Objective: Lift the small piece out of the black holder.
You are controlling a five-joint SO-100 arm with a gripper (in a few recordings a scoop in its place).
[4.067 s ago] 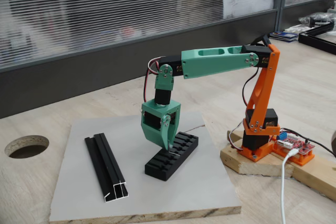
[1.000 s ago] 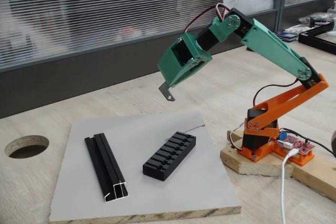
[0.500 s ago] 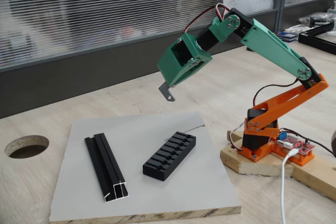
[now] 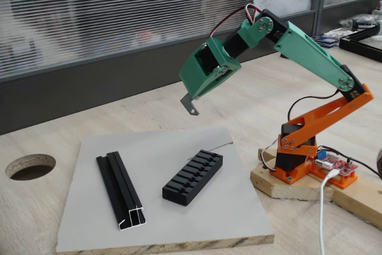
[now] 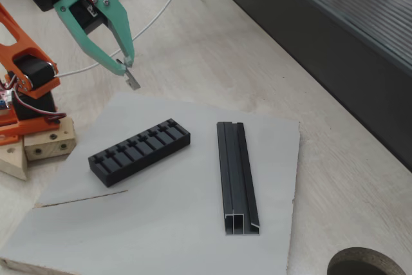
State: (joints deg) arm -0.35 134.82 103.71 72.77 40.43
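Fixed view, gripper [image 4: 192, 101]: hanging in the air, fingers pinching the piece [image 4: 191, 105] well above the holder [image 4: 193, 177].
Holder: lying on the grey board [image 4: 227, 207], beside the rail [image 4: 121, 190]; slot contents hard to make out.
Other fixed view, gripper [image 5: 125, 67]: arm being cut off at the top-left edge; piece [image 5: 132, 80] sticking out below the fingertips.
Holder [image 5: 139, 147]: sitting near the rail [image 5: 236, 176].

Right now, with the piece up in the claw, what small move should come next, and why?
Probably hold steady, or at most ease down toward the grey board to set it aside. The claw is shut on the small piece, high above the black holder, so the lift looks complete.
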